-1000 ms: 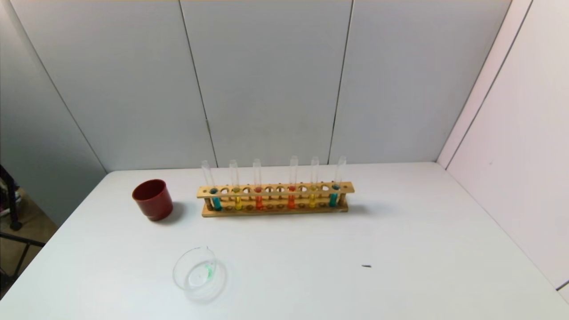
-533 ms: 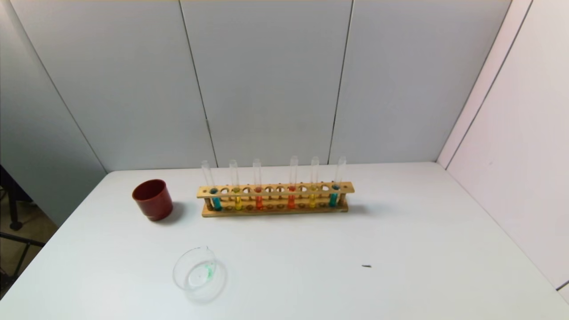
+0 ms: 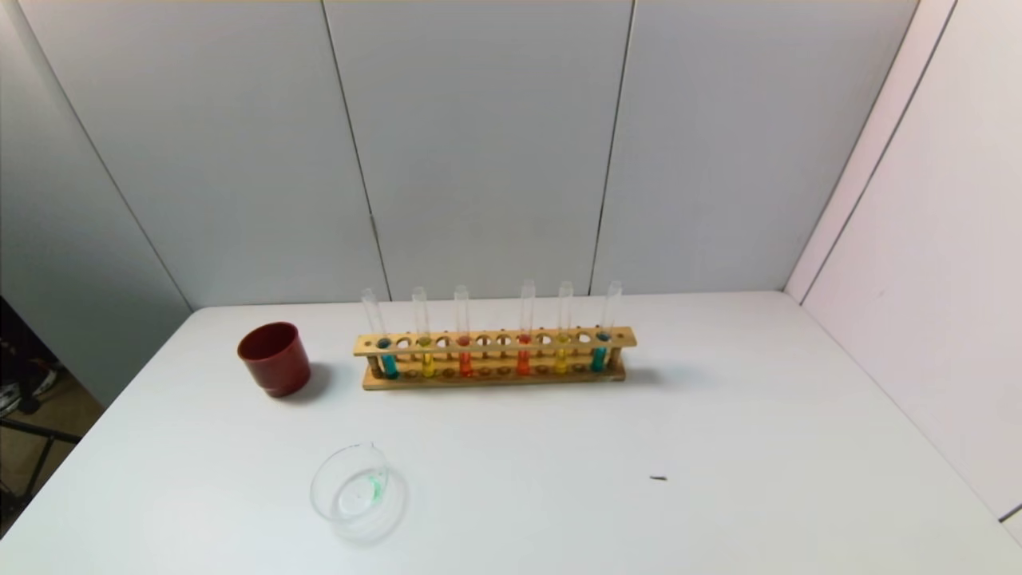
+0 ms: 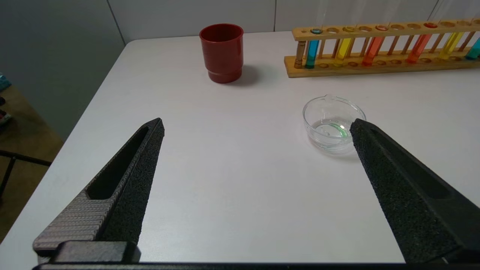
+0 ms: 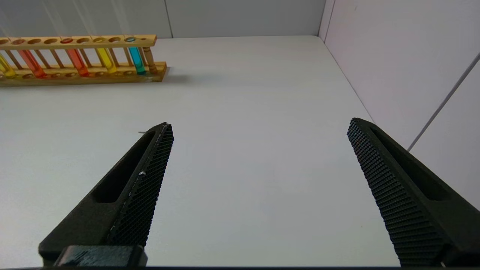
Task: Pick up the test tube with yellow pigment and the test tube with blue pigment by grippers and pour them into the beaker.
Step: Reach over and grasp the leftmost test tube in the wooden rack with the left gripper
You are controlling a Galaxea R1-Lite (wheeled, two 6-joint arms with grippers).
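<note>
Slender yellow-liquid glass test tubes [image 3: 427, 361] stand upright in our wooden rack [image 3: 495, 342] toward the table's far edge, beyond both wide-spread claws: left claw [image 4: 255, 125], right claw [image 5: 258, 125].

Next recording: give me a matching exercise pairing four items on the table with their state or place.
Items:
1. dark red opaque cup
2. small clear glass beaker
3. wooden test tube rack
4. left gripper

States:
a. open, above the table
b. holds six tubes
c. green trace inside
d. left of the rack

Pairs: 1-d, 2-c, 3-b, 4-a
</note>
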